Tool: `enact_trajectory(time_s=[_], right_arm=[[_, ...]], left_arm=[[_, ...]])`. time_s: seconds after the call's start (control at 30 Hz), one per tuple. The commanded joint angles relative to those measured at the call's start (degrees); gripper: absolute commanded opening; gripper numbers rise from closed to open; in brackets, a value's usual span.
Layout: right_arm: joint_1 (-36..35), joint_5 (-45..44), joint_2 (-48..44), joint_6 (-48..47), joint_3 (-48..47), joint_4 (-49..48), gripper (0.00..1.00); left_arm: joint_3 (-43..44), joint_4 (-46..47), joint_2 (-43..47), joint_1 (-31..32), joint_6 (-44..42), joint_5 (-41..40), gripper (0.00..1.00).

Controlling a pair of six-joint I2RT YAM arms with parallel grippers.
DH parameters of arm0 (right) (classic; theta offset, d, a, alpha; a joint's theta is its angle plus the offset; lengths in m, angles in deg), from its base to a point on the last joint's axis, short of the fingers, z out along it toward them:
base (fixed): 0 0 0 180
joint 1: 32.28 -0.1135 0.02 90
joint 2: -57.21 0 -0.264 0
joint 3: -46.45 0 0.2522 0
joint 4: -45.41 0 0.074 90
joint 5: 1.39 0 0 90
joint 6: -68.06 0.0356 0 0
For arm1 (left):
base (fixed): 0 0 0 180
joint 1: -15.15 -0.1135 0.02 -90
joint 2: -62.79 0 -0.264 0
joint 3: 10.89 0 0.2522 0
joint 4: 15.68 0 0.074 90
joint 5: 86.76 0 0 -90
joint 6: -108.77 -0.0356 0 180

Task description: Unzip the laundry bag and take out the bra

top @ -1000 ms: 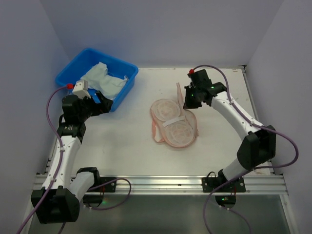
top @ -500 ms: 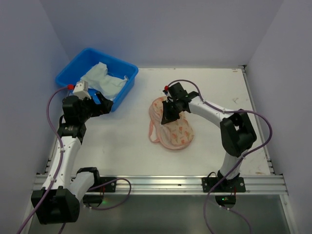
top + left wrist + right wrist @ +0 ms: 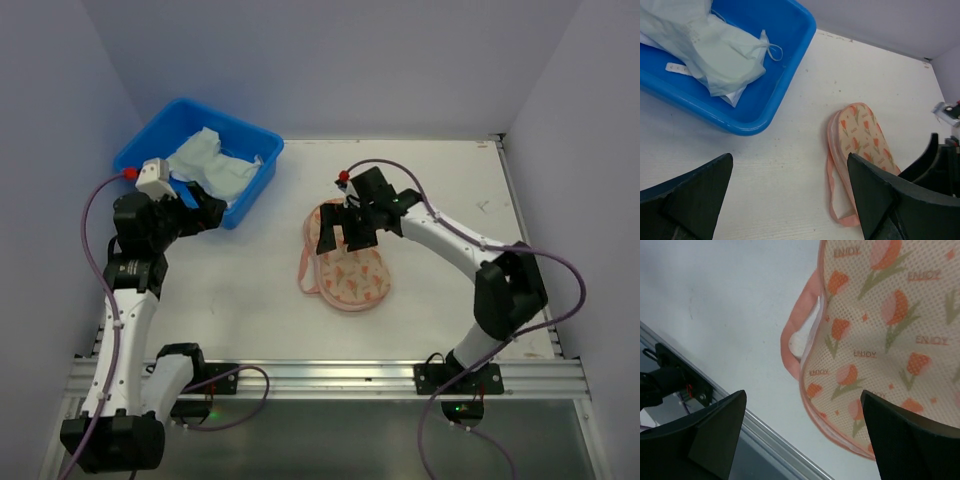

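Cream mesh printed with orange-pink flowers faces up: the laundry bag (image 3: 350,275) lies folded shut in the middle of the white table (image 3: 250,300). Its pink loop (image 3: 303,272) trails off its left edge. At one spot along the zip edging, the right wrist view shows a slight gap with pale lining inside. The right gripper (image 3: 343,235) hangs over the bag's far end, its fingers spread wide with nothing between them. They do not touch the fabric. The bra (image 3: 212,165) lies crumpled in the blue tub (image 3: 175,125) at the far left, well apart from the bag. The left gripper (image 3: 200,212) sits just beside the tub's near wall, its jaws also wide apart and empty.
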Motion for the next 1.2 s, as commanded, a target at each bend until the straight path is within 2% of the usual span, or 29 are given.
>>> enact_trajectory(time_s=[0.0, 0.13, 0.27, 0.4, 0.53, 0.7, 0.83, 0.93, 1.17], right_arm=[[0.55, -7.45, -12.69, -1.98, -0.80, 2.64, 0.99], [2.31, -18.35, -24.01, -1.46, -2.20, 6.76, 0.99], [3.72, -34.06, -34.38, -0.93, -2.56, 9.49, 0.99], [3.90, -45.84, -46.70, -2.07, -0.54, 10.29, 0.99], [3.98, -53.78, -59.18, -3.91, 3.41, 10.03, 0.99], [3.89, -57.48, -76.30, -7.51, 11.31, 5.82, 0.99], [3.89, -56.09, -86.07, -9.19, 18.08, 2.65, 0.99], [3.89, -55.20, -90.30, -9.72, 20.72, 2.12, 0.99], [3.89, -55.20, -93.48, -10.33, 23.28, 2.12, 0.99]], left_arm=[[6.56, -7.83, 2.44, 0.23, 0.07, -3.00, 1.00], [13.06, -15.12, 4.12, 0.23, -1.86, -8.19, 1.00], [19.57, -21.89, 7.10, 0.23, -3.97, -15.21, 1.00], [24.84, -24.98, 12.54, 1.28, -5.29, -22.15, 1.00], [25.82, -26.12, 18.52, 3.30, -7.22, -29.36, 1.00], [24.59, -28.06, 24.93, 8.57, -8.98, -42.00, 1.00], [22.84, -29.28, 28.72, 10.95, -7.41, -46.60, 1.00], [19.68, -28.85, 31.89, 12.44, -5.47, -47.22, 1.00], [14.31, -28.94, 35.32, 14.20, -1.52, -47.13, 1.00]])
